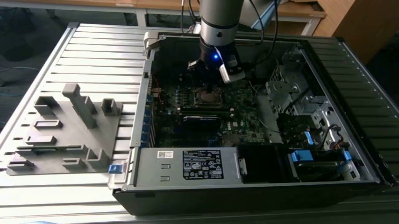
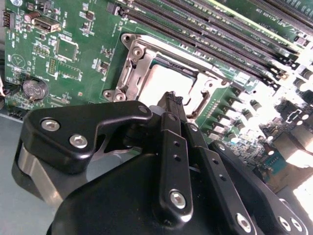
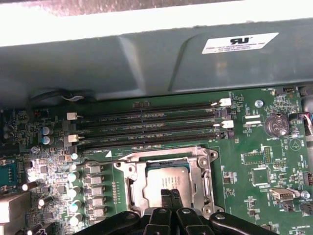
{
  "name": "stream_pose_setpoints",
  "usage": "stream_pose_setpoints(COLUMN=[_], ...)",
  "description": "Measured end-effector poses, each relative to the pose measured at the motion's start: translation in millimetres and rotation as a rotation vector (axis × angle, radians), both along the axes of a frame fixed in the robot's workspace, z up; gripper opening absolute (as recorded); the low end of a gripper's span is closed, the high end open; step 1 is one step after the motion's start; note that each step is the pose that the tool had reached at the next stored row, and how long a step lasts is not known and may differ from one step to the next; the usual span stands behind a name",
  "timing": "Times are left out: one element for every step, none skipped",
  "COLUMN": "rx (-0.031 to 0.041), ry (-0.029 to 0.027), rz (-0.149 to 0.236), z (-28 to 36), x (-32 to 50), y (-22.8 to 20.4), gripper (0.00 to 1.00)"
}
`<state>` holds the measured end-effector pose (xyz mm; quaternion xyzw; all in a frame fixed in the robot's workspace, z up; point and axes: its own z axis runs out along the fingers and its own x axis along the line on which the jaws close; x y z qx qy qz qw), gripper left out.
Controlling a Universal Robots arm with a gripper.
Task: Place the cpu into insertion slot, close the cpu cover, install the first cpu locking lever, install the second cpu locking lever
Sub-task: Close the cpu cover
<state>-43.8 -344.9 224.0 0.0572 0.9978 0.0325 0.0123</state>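
From here I can read no wording outright. A white label [image 1: 203, 164] with a black block and tiny print sits on the grey power supply housing [image 1: 187, 183] at the case's near edge, with a small white sticker [image 1: 165, 154] just beside it. In the first wrist view, another white sticker [image 3: 239, 43] bearing a black mark sits on the grey case wall [image 3: 146, 68]. The green board [image 3: 254, 147] carries fine white lettering too small to read, a triangle sign [image 3: 296, 143] near the coin cell [image 3: 277, 124], and a white triangle [image 3: 108, 153] by a corner of the insertion slot [image 3: 204, 169].

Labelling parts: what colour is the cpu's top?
Silver-grey; the cpu shows best in the first wrist view.
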Motion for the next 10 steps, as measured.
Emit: stream_pose_setpoints(rx=[0.0000,0.0001,0.0001,0.0002,0.0001,0.0004,0.0008,0.0009,0.0010,0.0010], ry=[0.0000,0.0000,0.0000,-0.0001,0.0000,0.0000,-0.0002,-0.0002,-0.0002,-0.0002], rz=[0.000,0.000,0.000,0.000,0.000,0.000,0.000,0.000,0.000,0.000], z=[0.0,0.0,0.0,0.1,0.7,1.1,1.2,1.2,1.2,1.2], x=[0.0,0.0,0.0,0.0,0.0,0.0,0.0,0.0,0.0,0.0], y=[0.0,0.0,0.0,0.1,0.1,0.1,0.1,0.1,0.1,0.1], gripper=[0.11,0.11,0.11,0.11,0.11,0.11,0.11,0.11,0.11,0.11])
